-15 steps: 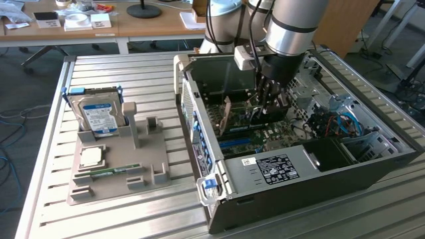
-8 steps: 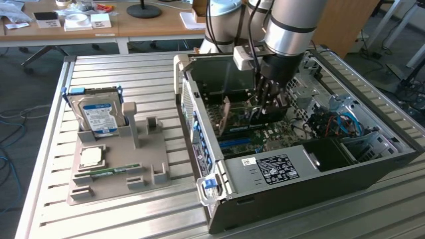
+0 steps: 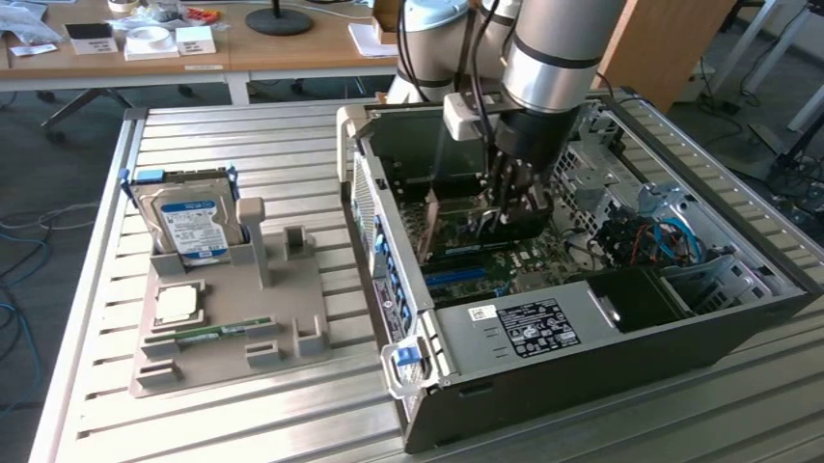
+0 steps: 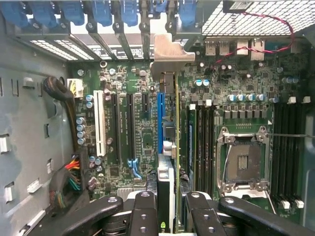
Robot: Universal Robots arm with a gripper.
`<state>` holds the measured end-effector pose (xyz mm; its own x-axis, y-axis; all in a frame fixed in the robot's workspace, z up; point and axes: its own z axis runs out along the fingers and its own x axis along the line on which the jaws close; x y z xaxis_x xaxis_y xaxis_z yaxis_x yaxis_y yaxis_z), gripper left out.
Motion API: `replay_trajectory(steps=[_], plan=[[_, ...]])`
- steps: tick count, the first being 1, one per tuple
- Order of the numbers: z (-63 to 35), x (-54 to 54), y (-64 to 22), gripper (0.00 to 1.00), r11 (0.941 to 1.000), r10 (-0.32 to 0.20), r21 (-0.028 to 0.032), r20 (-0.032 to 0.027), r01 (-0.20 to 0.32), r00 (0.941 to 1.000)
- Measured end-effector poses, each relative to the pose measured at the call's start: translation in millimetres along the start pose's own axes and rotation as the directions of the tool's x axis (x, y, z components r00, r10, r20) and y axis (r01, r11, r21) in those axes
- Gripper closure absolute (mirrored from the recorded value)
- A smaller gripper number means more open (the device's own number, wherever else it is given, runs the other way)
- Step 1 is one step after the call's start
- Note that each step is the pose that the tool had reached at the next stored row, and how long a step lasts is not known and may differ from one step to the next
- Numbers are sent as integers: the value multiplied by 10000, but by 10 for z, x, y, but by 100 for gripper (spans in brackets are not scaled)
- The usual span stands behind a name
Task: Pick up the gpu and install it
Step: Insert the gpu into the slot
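My tool (image 4: 170, 212) grips the gpu (image 4: 168, 183) by its upper edge, upright and lined along the blue slot (image 4: 160, 123), so its contacts face the motherboard (image 4: 138, 132).

gpu (image 4: 168, 142) on edge in gripper (image 4: 170, 201), over motherboard (image 4: 133, 142), inside case (image 3: 618, 338) | hard drive (image 3: 193, 227) in stand (image 3: 245, 318), exterior view's left of case

No wording is legible. The silver hard drive (image 3: 191, 224) carries a blue-and-white label. At four o'clock from it in the exterior view, the silver-grey power-supply box (image 3: 605, 311) bears a white printed label (image 3: 541, 325). The green-board gpu card (image 4: 166, 196) shows a tiny green emblem.
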<state>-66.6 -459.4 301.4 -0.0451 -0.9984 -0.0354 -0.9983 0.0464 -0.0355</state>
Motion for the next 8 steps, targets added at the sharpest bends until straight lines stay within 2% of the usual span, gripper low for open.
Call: replay_trajectory(steps=[8], plan=[[36,1,8,73,10000,-65,-1,13,65,10000]])
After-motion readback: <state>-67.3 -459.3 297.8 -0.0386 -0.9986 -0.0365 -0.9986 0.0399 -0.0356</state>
